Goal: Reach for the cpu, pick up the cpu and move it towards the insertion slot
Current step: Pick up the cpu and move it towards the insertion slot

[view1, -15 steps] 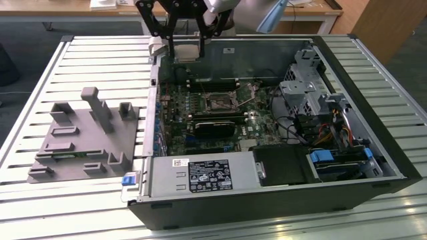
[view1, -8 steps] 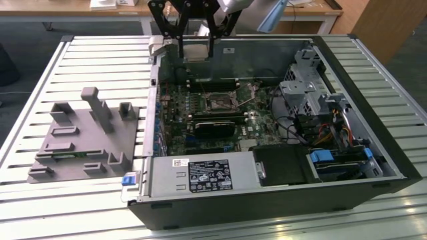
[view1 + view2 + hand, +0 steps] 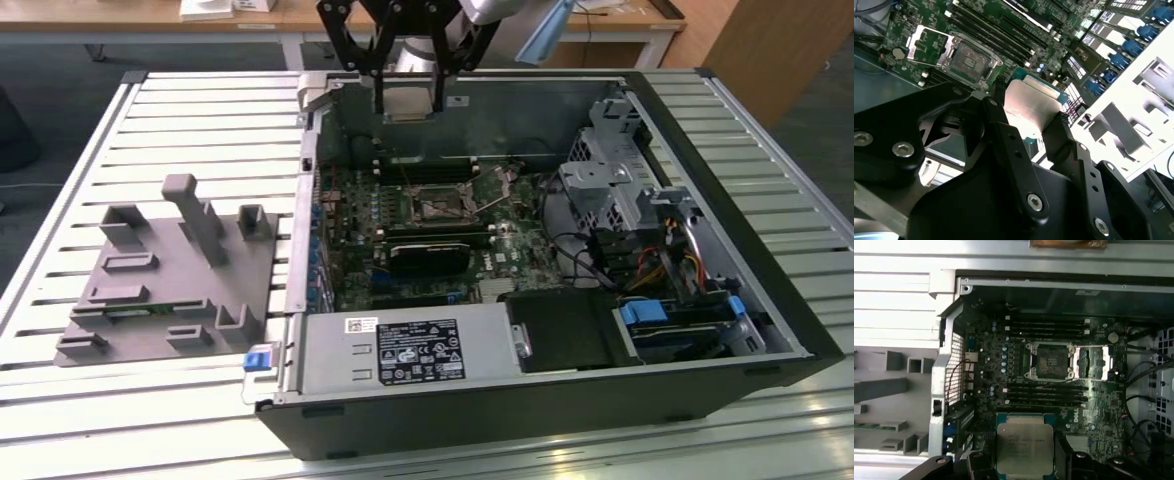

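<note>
A slatted metal tabletop [image 3: 200, 120] is seen across the exterior view. An open black computer case [image 3: 561, 410] is laid on it at the centre and right of the frame. At the lower left, a grey plastic fixture [image 3: 167, 290] with upright blocks is placed just beside the case. A labelled silver power supply [image 3: 400, 350] is set along the case's lower edge. A long black rectangular card [image 3: 434, 255] is mounted on the green circuit board [image 3: 354, 215]. Coloured cables [image 3: 661, 265] are gathered at the right.
</note>
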Controlling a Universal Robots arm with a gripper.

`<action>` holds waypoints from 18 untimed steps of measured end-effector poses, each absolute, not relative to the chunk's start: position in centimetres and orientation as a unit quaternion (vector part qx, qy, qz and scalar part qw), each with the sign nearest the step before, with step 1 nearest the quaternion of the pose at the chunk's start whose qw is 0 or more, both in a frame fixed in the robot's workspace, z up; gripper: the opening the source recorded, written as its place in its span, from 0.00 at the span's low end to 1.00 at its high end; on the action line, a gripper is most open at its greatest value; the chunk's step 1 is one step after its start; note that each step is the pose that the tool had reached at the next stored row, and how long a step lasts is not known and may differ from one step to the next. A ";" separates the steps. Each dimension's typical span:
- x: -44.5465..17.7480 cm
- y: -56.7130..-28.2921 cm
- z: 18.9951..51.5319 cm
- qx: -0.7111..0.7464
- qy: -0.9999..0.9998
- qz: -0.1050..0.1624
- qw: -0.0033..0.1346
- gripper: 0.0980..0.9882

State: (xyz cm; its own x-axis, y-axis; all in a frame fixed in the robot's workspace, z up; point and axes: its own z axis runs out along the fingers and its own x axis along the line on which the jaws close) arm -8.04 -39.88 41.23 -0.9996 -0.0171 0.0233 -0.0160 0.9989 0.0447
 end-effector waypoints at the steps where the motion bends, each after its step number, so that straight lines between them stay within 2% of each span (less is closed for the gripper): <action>1: -7.9 -39.8 41.2 0.008 -1.000 -0.022 0.012 0.50; 18: -4.9 -37.7 41.2 0.009 -1.000 -0.022 0.012 0.50</action>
State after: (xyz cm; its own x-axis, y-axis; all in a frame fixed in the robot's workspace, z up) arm -4.90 -37.74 41.16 -0.9995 -0.0190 0.0233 -0.0180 0.9988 0.0451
